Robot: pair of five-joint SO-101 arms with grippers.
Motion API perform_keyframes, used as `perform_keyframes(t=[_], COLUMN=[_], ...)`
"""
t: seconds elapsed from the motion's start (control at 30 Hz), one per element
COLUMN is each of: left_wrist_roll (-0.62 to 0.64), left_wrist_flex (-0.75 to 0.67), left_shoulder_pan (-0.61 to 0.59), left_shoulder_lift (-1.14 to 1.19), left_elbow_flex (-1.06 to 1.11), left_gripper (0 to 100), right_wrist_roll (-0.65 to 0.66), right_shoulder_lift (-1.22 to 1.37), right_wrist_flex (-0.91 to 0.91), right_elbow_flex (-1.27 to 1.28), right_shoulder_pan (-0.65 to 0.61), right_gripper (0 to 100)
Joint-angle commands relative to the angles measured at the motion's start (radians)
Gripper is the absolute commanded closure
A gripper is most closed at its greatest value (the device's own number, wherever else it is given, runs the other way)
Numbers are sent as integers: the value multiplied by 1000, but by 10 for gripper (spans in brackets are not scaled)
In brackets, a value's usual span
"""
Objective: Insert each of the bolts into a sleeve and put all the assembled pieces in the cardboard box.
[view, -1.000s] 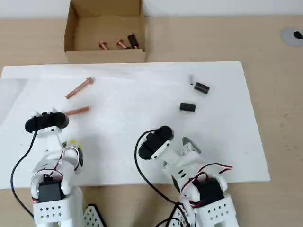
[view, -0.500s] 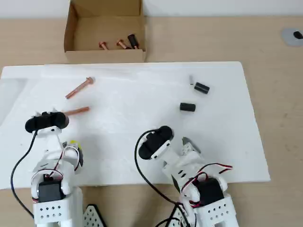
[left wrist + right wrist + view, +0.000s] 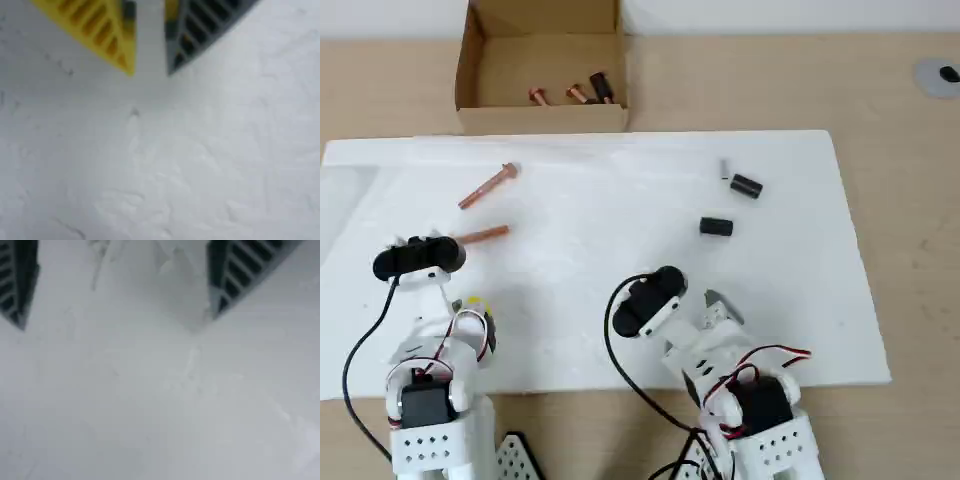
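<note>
Two copper bolts lie on the white sheet at the left, one (image 3: 488,186) slanted and one (image 3: 480,236) nearer the left arm (image 3: 432,340). Two black sleeves (image 3: 746,186) (image 3: 716,226) lie apart at the right, beyond the right arm (image 3: 715,345). The cardboard box (image 3: 468,60) at the back holds a few assembled pieces (image 3: 582,91). My left gripper (image 3: 150,72) hangs low over bare sheet, its yellow and grey fingers a narrow gap apart with nothing between. My right gripper (image 3: 117,320) is wide open over bare sheet, holding nothing.
The white sheet (image 3: 620,250) covers most of the wooden table (image 3: 900,180). A small thin grey piece (image 3: 724,170) lies by the far sleeve. A round grey fitting (image 3: 938,76) sits at the table's back right corner. Both arm bases stand at the front edge.
</note>
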Motion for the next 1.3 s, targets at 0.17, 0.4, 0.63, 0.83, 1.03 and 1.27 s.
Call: perform_keyframes(t=[0.17, 0.4, 0.63, 0.83, 1.03, 1.27], left_wrist_roll=[-6, -6, -8, -8, -8, -8], left_wrist_flex=[-15, -15, -15, -15, -15, -12], left_shoulder_pan=[-14, -14, -6, -6, -6, -8], left_shoulder_lift=[-7, -7, -7, -7, -7, -7], left_elbow_flex=[-5, -5, -5, -5, -5, -6], left_gripper=[950, 950, 950, 948, 950, 950], right_wrist_roll=[3, 3, 3, 3, 3, 5], right_shoulder_lift=[-114, -114, -114, -114, -114, -114], right_wrist_flex=[-14, -14, -14, -35, -118, -230], right_elbow_flex=[1, 1, 1, 5, 28, 48], right_shoulder_pan=[-2, -2, -2, -15, -13, 35], right_gripper=[723, 723, 723, 723, 722, 723])
